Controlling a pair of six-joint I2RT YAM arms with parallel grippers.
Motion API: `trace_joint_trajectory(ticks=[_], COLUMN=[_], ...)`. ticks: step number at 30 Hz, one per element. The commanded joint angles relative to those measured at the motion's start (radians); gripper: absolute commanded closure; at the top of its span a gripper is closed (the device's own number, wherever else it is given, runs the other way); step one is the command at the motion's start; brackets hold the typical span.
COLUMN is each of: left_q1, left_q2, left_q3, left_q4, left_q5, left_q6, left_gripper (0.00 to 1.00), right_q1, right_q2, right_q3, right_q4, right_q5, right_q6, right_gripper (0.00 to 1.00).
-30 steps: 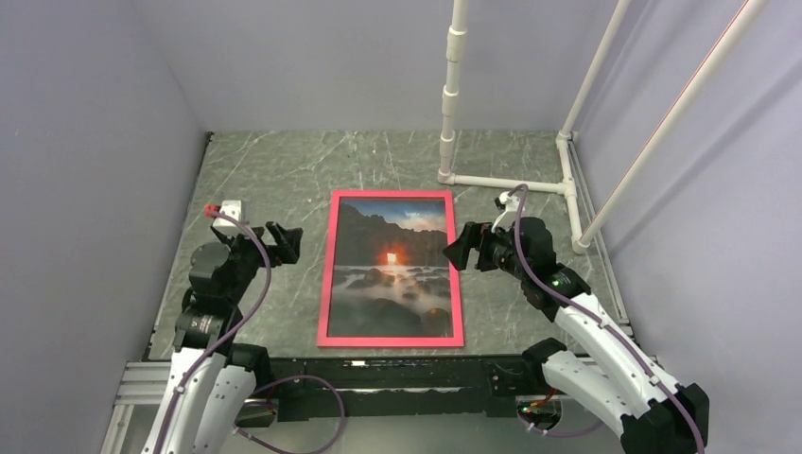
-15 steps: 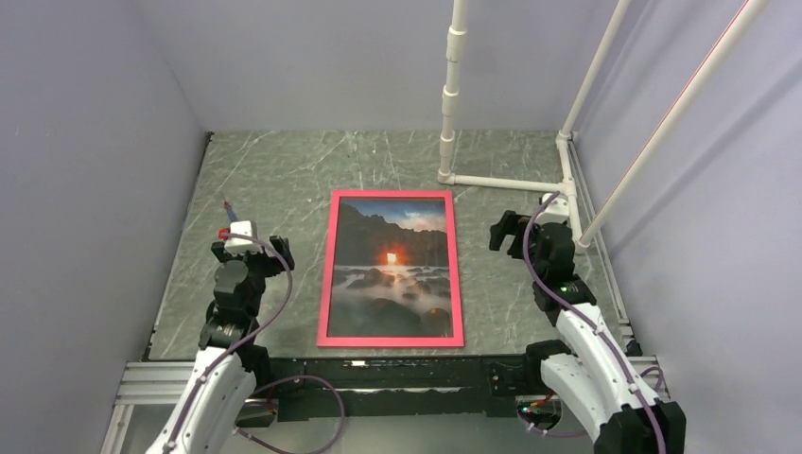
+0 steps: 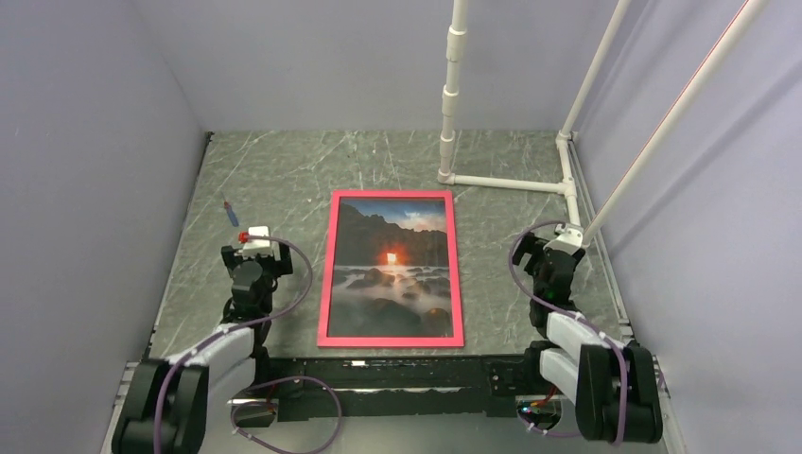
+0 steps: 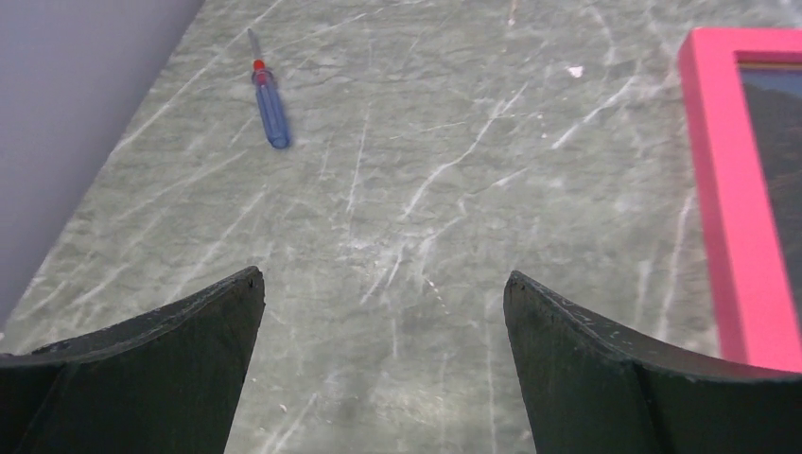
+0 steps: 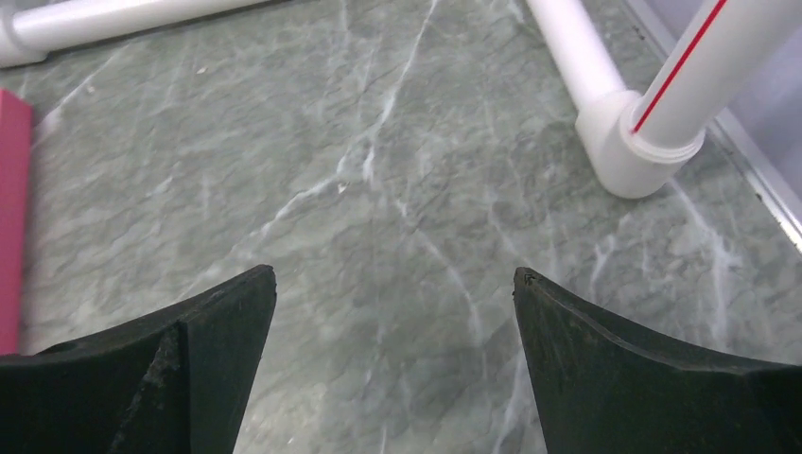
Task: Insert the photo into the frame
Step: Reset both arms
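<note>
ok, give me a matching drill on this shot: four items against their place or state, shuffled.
Items
1. photo
2. screwdriver
3. pipe
4. left gripper

Place or state
A. open, nothing between the jaws
B. white, at the far right
C. lying face up inside the frame
D. blue handle, lying to the left of the frame

Pairs: 1-C, 2-D, 3-B, 4-A
</note>
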Motion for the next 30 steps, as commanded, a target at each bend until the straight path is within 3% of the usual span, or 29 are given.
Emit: trace_joint_trajectory(ticks=[1, 5, 7, 9, 12, 14, 16, 18, 21, 23, 26, 30], left_q1=[0.002, 0.01, 0.001, 0.01, 0.028, 0.029, 0.03, 0.029, 0.029, 0.03, 0.032, 0.032], left_q2=[0.137, 0.381, 0.517, 0.44, 0.486, 0.448, 0.474, 0.469, 0.473, 0.471, 0.473, 0.472], left_q3=[0.047, 0.077, 0.089, 0.112, 0.141, 0.153, 0.144, 0.144, 0.152, 0.15, 0.148, 0.149], left_q4=[0.312, 0.555, 0.713, 0.522, 0.556, 0.447, 0.537, 0.498, 0.507, 0.501, 0.51, 0.506], left_q5=[-0.038, -0.066, -0.101, -0.07, -0.083, -0.078, -0.082, -0.085, -0.083, -0.083, -0.082, -0.08], left_q6=[0.124, 0.112, 0.158, 0.096, 0.111, 0.077, 0.1, 0.088, 0.092, 0.088, 0.093, 0.09], left_gripper=[0.01, 0.01, 0.01, 0.01, 0.01, 0.01, 0.01, 0.01, 0.01, 0.01, 0.01, 0.01], right_q1=[-0.035, -0.087, -0.122, -0.131, -0.134, -0.133, -0.133, -0.132, -0.122, -0.104, -0.07, -0.065], right_q2=[0.111, 0.231, 0.27, 0.295, 0.297, 0.29, 0.329, 0.401, 0.499, 0.457, 0.47, 0.484], right_q3=[0.042, 0.099, 0.158, 0.182, 0.17, 0.102, 0.017, -0.016, 0.006, 0.073, 0.131, 0.129], right_q4=[0.283, 0.352, 0.273, 0.255, 0.284, 0.424, 0.617, 0.758, 0.834, 0.628, 0.542, 0.565], right_q5=[-0.002, -0.037, -0.085, -0.12, -0.18, -0.196, -0.178, -0.181, -0.252, -0.245, -0.226, -0.222], right_q6=[-0.047, -0.059, -0.042, -0.047, -0.055, -0.01, 0.009, 0.001, -0.023, -0.053, -0.09, -0.094], right_gripper=[0.02, 0.01, 0.01, 0.03, 0.07, 0.04, 0.01, 0.01, 0.0, 0.0, 0.0, 0.0])
